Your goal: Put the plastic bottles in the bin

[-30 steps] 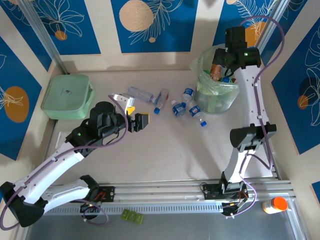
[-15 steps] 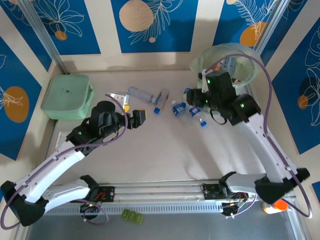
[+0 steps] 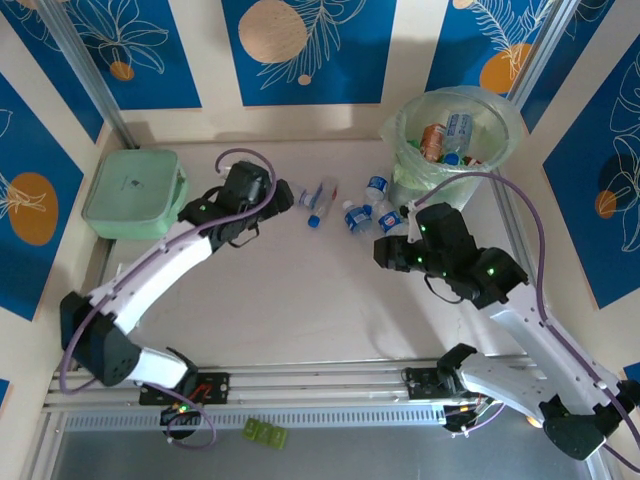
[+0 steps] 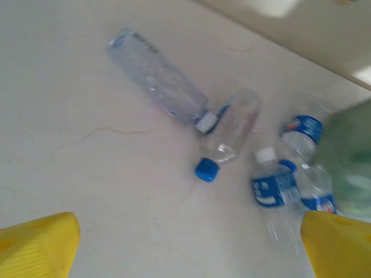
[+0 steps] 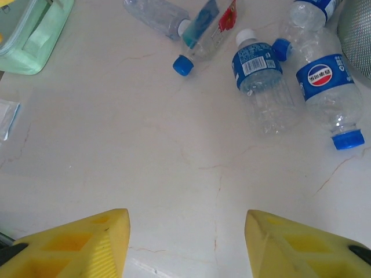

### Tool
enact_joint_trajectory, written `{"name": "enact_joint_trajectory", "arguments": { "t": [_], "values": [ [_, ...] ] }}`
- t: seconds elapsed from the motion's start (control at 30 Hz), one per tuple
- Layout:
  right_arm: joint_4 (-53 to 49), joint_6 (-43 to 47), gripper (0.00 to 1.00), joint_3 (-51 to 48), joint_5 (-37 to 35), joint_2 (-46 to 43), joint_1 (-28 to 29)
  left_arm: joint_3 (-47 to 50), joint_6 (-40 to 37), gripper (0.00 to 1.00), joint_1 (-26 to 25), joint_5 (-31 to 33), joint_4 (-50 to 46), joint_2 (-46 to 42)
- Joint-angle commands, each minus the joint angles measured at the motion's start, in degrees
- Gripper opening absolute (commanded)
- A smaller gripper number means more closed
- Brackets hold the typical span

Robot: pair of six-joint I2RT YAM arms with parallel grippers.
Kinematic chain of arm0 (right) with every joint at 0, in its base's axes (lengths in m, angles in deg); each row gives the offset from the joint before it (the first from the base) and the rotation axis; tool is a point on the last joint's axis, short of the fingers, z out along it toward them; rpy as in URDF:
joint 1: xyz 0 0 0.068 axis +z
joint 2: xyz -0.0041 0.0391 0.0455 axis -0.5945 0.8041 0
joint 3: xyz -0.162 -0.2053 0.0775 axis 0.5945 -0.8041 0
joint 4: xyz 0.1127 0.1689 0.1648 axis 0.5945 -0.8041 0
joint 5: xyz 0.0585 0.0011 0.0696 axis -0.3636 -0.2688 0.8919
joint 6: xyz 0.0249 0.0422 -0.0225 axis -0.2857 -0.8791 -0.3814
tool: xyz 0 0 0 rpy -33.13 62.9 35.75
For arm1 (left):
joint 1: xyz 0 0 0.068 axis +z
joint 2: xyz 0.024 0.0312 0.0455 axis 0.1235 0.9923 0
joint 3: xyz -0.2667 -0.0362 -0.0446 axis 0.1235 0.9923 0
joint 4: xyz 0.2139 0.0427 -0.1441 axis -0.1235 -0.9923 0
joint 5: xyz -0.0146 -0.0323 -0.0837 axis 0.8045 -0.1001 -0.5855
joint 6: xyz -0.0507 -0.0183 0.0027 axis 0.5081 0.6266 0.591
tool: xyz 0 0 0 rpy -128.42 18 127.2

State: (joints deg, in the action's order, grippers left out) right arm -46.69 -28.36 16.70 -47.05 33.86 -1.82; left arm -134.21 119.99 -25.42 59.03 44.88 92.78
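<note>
You have a wide pale bench (image 3: 300, 300) in front of you. At its far right stands the large round translucent bin with a pale green bag liner (image 3: 428, 182). Several plastic bottles (image 3: 450, 130) already lie inside it. The mint-green square lidded box (image 3: 132, 192) at the far left is no part of this job.

The step in hand looks like a reach for the next pick, since both arms lean toward the bottles scattered on the bench just left of the bin. Your left jaws are spread wide and empty, near a clear unlabelled bottle with a white cap (image 4: 162, 81). Your right jaws are also parted and grasp nothing. They hang over bare bench, with a blue-labelled white-capped bottle (image 5: 258, 81) and a blue-capped one (image 5: 324, 87) ahead of them. A red-labelled bottle with a blue cap (image 5: 206, 29) lies between the two groups.

Every bottle lies on its side and looks thin-walled, so it may roll or crumple. Next you should probably bring one pair of jaws down across a bottle's body, close gently, then carry it over the bin's rim.
</note>
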Motion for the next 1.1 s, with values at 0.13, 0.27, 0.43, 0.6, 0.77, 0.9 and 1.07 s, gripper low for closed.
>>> {"name": "enact_joint_trajectory", "arguments": {
  "t": [0.13, 0.27, 0.43, 0.6, 0.77, 0.9, 1.07],
  "values": [
    [2.48, -2.81, 0.58, -4.19, 5.21, -3.59, -1.09, -16.95, 11.43, 0.99, 7.71, -7.84, -7.4, 18.85],
    [2.77, -2.8, 0.59, -3.75, 7.59, -3.91, -1.43, -29.59, 11.33, 0.99, 9.9, -9.76, -11.42, 30.66],
    [3.52, -2.72, 0.59, -4.5, 8.62, -4.03, -1.85, -44.19, 13.69, 0.99, 11.71, -8.87, -18.62, 43.16],
    [4.83, -2.64, 0.59, -5.64, 10.05, -3.82, -3.44, -52.81, 17.09, 0.99, 12.91, -6.16, -23.05, 51.0],
    [6.34, -2.95, 0.59, -7.13, 12.05, -2.61, -4.81, -57.11, 18.18, 0.99, 14.2, -5.9, -21.61, 56.17],
    [6.93, -3.15, 0.59, -7.53, 13.1, -1.2, -5.45, -58.86, 19.37, 0.99, 14.69, -7.03, -20.8, 59.36],
    [7.02, -3.41, 0.59, -7.96, 13.25, -0.48, -5.65, -58.95, 19.48, 0.96, 14.71, -9.11, -16.55, 61.56]
  ]
}}
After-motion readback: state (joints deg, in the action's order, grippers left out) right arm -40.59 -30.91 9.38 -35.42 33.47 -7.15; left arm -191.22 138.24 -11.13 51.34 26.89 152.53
